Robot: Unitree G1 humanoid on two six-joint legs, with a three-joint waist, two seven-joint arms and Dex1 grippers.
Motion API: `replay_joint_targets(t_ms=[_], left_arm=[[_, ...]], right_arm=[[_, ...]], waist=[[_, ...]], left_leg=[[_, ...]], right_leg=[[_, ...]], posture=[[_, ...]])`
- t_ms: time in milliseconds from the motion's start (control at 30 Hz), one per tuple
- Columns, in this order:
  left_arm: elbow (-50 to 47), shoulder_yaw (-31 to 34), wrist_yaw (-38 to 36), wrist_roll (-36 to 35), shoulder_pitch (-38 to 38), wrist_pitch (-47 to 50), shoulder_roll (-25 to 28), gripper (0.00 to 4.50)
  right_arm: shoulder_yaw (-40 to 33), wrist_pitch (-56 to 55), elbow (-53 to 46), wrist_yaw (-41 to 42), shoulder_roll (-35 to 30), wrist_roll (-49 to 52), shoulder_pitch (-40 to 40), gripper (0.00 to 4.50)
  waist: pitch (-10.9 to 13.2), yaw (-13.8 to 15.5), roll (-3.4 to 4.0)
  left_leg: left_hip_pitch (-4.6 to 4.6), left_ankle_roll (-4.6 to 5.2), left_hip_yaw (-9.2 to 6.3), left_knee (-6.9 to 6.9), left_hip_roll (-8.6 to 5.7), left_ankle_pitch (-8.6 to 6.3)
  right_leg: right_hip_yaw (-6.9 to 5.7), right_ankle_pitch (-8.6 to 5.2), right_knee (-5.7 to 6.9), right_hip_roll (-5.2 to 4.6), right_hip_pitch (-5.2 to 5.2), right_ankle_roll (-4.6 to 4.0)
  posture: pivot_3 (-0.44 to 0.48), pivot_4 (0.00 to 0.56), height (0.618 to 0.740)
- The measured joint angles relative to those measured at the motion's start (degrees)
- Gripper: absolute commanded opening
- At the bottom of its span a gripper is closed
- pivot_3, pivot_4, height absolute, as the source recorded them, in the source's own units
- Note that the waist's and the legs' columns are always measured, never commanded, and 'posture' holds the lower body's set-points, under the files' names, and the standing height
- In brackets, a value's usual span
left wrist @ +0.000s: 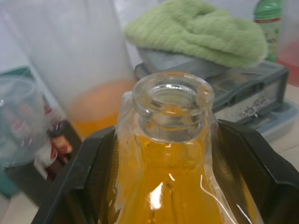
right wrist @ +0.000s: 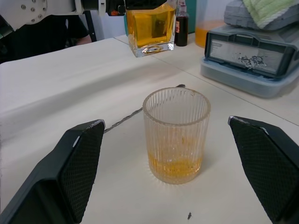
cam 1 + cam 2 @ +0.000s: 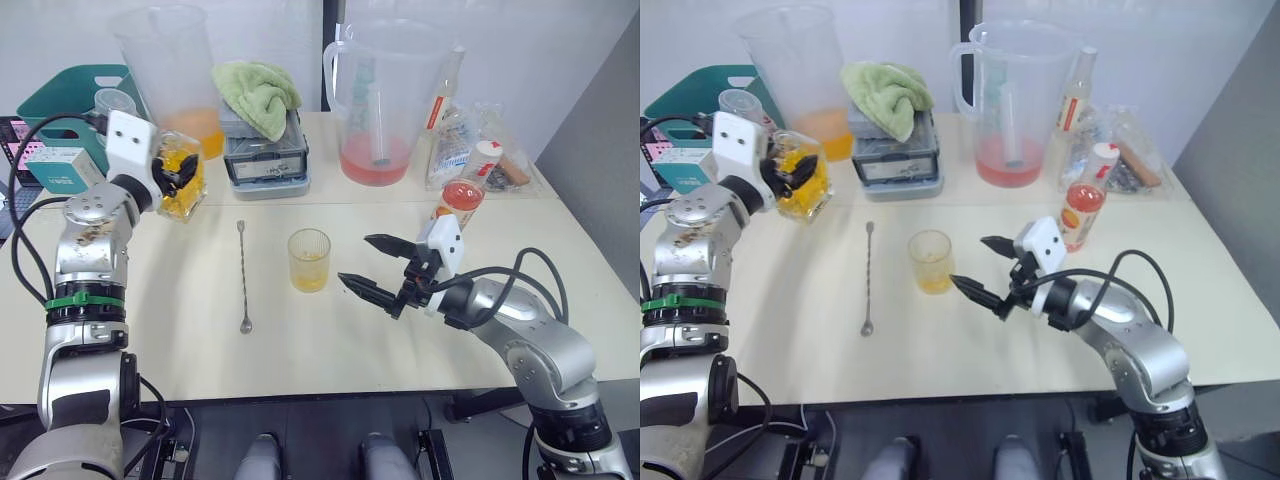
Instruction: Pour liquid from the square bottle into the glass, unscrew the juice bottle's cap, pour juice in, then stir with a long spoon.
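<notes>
My left gripper [image 3: 178,172] is shut on the square bottle [image 3: 184,185] of amber liquid, held upright at the table's far left, low over or on the surface. The bottle's open neck [image 1: 173,98] sits between the black fingers [image 1: 77,186]. The ribbed glass [image 3: 309,260] stands mid-table with a little amber liquid at its bottom. My right gripper [image 3: 356,260] is open just right of the glass, which lies ahead between the fingers [image 2: 79,163]. The long spoon [image 3: 243,275] lies flat left of the glass. The juice bottle [image 3: 462,200] stands upright at the right, wearing its white cap [image 3: 487,151].
Along the back stand a clear pitcher with orange liquid [image 3: 175,75], a grey box [image 3: 265,155] under a green towel [image 3: 258,92], and a pitcher with pink liquid [image 3: 378,100]. A teal basket [image 3: 62,95] is far left, and a plastic bag with bottles [image 3: 470,135] far right.
</notes>
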Motion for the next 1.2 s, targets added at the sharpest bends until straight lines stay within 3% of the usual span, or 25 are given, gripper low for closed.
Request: replay_joint_targets(t_ms=[267,733,800,867,1200], left_arm=[[-7.8,6.1,8.4,-4.3,7.8,9.9,-5.9,2.83],[-11.1,5.3,10.5,-3.8,11.3,8.8,-5.9,2.83],[-10.9,5.1,10.5,-3.6,11.4,7.8,-6.1,3.84],[-10.9,4.9,10.6,-3.5,11.5,7.0,-6.3,4.42],[-14.7,5.1,10.8,-3.6,12.6,6.1,-6.3,4.47]], right_arm=[[0.5,-0.3,2.2,2.0,0.2,-1.4,-1.0,4.50],[0.5,-0.4,2.2,1.9,0.7,-1.4,-0.9,4.50],[0.5,-0.4,2.2,1.9,0.7,-1.4,-0.9,4.50],[0.5,-0.4,2.2,1.9,0.8,-1.4,-0.9,4.50],[0.5,-0.3,2.2,1.7,1.2,-1.4,-0.9,4.50]], waist=[[0.0,0.1,-0.07],[0.0,0.1,-0.11],[0.0,0.2,-0.11],[0.0,0.2,-0.11],[-0.1,0.3,-0.11]], left_leg=[[-0.02,-0.03,-0.04,0.01,0.00,0.02],[0.11,-0.03,-0.02,-0.03,0.01,0.01],[0.11,-0.03,-0.02,-0.02,0.00,0.02],[0.11,-0.03,-0.02,-0.02,0.01,0.02],[0.11,-0.03,-0.02,-0.01,0.00,0.02]], right_leg=[[-0.02,0.00,0.00,0.00,0.00,-0.01],[0.00,0.00,-0.14,0.00,0.00,-0.01],[0.01,0.00,-0.15,0.00,0.01,-0.01],[0.01,0.01,-0.15,0.00,0.01,-0.01],[0.02,0.00,-0.16,0.00,0.02,-0.01]], posture=[[0.000,0.150,0.740],[0.000,0.150,0.740],[0.000,0.150,0.740],[0.000,0.150,0.740],[0.000,0.150,0.740]])
